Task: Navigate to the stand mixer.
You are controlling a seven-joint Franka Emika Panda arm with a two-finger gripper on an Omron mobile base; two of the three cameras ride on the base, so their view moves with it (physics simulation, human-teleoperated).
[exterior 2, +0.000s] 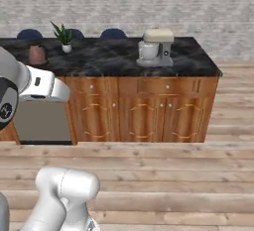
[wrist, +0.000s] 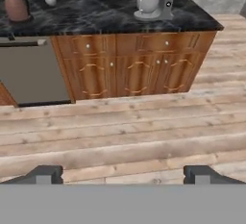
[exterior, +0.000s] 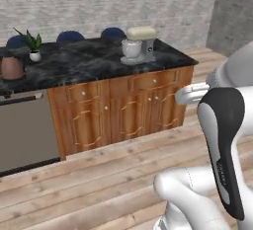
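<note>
You are in the driving step, and you are not there yet. A wide strip of wood floor (wrist: 144, 136) lies between your base and the cabinets (exterior 2: 144, 108).

Start close in. In the hand view the end effector (wrist: 122, 174) sits at the bottom, with its two dark tips far apart, so it is wide and holds nothing. You can see just the tops of the tips, so their full shape is hard to tell.

Next comes the floor, then the cabinets with their small round knobs. Left of the cabinets is a flat grey door (exterior: 24, 130). It could be a dishwasher, but you cannot be sure from here.

On top is the dark worktop (exterior 2: 104, 59). The mixer (exterior 2: 156, 46) stands on it, near its right end, well apart from the plant (exterior 2: 64, 36) and the pink pot (exterior 2: 35, 54) at the left end. The mixer's bowl faces left and its cream head sits on top.

Behind the worktop, four blue round tops (exterior: 70, 36) peek up. They may be stools, but the worktop hides the rest. A brick wall (exterior 2: 124, 2) is at the back.

My guess for the next move: roll the base forward, and steer a little to the right, so the mixer sits straight ahead. Stop just before the cabinets so you do not bump them. In the hand view the mixer's head is cut off at the top edge, and in the left base view your own arm (exterior: 222, 140) covers the floor to the right of the cabinets.
</note>
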